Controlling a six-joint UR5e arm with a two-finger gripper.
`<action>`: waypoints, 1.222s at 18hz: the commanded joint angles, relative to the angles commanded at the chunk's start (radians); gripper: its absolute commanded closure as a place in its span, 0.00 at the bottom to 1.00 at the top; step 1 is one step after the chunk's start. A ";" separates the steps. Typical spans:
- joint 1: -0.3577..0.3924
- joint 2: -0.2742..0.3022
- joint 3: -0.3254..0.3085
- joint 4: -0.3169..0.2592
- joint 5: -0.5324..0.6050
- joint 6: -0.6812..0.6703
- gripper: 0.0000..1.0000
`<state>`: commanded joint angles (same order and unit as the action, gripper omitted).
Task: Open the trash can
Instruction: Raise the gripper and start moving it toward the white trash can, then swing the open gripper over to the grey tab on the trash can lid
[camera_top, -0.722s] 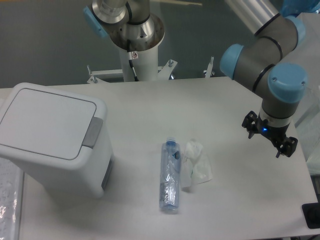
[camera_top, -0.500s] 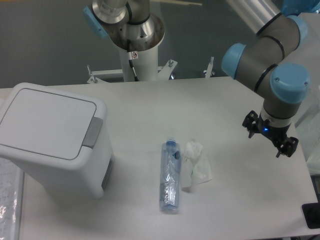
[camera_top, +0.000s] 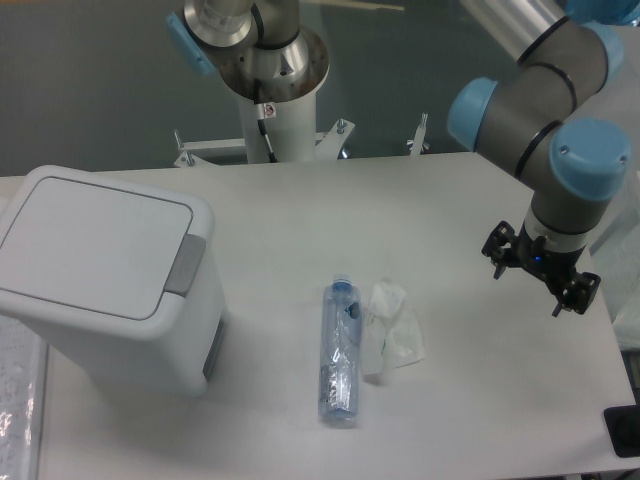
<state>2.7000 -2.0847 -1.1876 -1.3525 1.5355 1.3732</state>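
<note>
**Lid shut, arm parked at the opposite edge**

The trash can (camera_top: 105, 275) sits at the left edge of the table (camera_top: 330, 200), toward the near-left corner, lid flat and closed. Its grey push-button latch (camera_top: 185, 265) faces right, toward the open middle of the table. That orientation suits the job: the button is on the side an arm can approach from without crossing over the bin.

The gripper (camera_top: 540, 280) hangs over the right edge of the table, well apart from the bin, wrist turned so the two fingers splay away from each other. Jaws apart, nothing between them. Spread fingers are of little use for a button; I judge one fingertip or the closed pair would press better.

Between bin and gripper, near the front edge: a clear plastic bottle (camera_top: 340, 350) lying on its side, lengthwise front to back, and a crumpled clear wrapper (camera_top: 392, 330) just beside it on the right, touching or nearly so. Likely rubbish awaiting the open bin; both lie low enough for a raised traverse to clear them.

Task not begun, by the look of it.
</note>
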 joint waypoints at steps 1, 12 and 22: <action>-0.017 0.006 0.029 -0.035 0.000 -0.037 0.00; -0.137 0.144 0.045 -0.056 -0.306 -0.325 0.00; -0.198 0.250 -0.038 0.022 -0.649 -0.764 0.00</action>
<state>2.5020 -1.8347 -1.2255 -1.3301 0.8870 0.6095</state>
